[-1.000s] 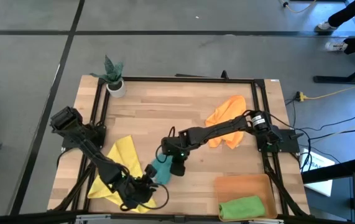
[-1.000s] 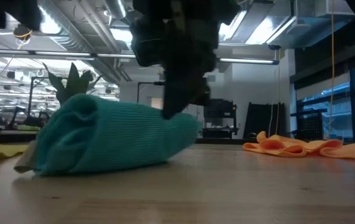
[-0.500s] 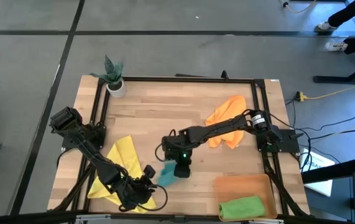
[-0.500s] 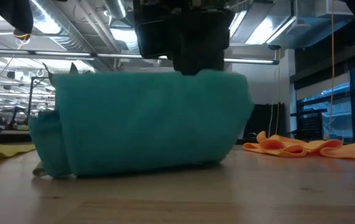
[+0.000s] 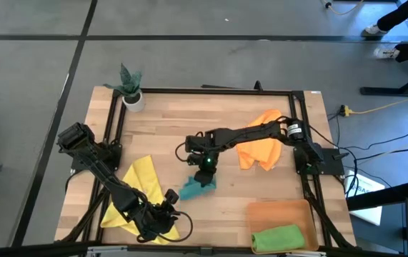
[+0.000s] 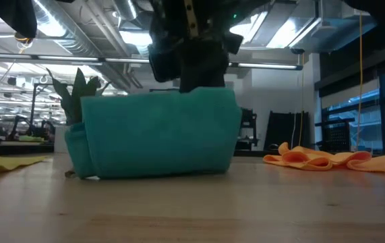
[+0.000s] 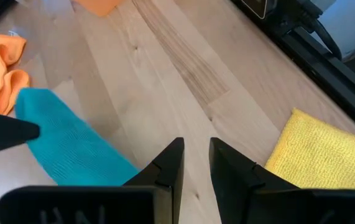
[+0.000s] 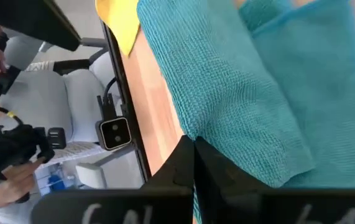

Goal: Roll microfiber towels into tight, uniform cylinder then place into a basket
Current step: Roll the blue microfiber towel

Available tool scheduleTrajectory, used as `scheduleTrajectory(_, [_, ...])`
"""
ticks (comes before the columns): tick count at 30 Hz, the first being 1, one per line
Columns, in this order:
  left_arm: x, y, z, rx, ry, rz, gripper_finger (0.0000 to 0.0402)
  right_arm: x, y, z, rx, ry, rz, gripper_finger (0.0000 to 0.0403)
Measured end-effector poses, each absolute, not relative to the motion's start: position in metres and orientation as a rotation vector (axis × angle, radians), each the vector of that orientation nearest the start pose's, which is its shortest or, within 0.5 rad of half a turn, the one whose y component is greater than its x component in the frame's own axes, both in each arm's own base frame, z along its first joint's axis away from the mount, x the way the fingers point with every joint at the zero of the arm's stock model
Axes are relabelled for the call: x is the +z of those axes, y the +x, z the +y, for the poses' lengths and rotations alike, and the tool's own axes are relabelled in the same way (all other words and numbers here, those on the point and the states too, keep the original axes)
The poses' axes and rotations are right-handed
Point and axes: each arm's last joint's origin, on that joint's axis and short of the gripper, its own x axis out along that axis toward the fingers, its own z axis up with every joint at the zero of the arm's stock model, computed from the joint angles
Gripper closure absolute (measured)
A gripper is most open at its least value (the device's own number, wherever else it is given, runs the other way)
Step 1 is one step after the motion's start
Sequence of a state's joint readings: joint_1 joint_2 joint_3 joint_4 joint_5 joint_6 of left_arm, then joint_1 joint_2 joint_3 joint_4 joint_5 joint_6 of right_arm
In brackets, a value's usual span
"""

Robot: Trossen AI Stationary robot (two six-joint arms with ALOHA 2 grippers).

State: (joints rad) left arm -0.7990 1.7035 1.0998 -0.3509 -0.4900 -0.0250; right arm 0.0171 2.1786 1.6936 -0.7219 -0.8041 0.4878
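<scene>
Holding one rolled green towel (image 5: pixel 278 236) — basket (image 5: pixel 276 211), table's near-right corner

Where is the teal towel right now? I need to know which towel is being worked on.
In the high view the teal towel lies near the table's middle, under the right gripper, which is shut on it, between the yellow towel and the orange towel.

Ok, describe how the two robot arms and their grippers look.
Both arms are dark, jointed and slim. The right gripper shows a small green light on its wrist; the left gripper ends in two flat black fingers. A white band rings the right arm's base end.
</scene>
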Motion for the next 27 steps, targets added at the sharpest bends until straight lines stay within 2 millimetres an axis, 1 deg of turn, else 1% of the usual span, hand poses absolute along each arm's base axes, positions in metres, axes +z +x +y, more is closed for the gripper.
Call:
scheduleTrajectory(5, [0.199,0.250,-0.237,-0.275,0.553,0.770,0.0335,0.161,0.448,0.016,0.429,0.919,1.347,0.0402])
scheduleTrajectory(8, [0.199,0.250,-0.237,-0.276,0.556,0.774,0.0335,0.159,0.449,0.010,0.461,0.929,1.335,0.0402])
scheduleTrajectory(14, [0.198,0.252,-0.232,-0.256,0.548,0.794,0.0335,0.160,0.448,-0.008,0.459,0.965,1.311,0.0402])
scheduleTrajectory(21, [0.198,0.253,-0.230,-0.243,0.539,0.803,0.0335,0.152,0.449,-0.034,0.412,1.003,1.289,0.0402])
scheduleTrajectory(27, [0.198,0.253,-0.230,-0.244,0.539,0.803,0.0335,0.141,0.449,-0.059,0.335,1.018,1.269,0.0402])
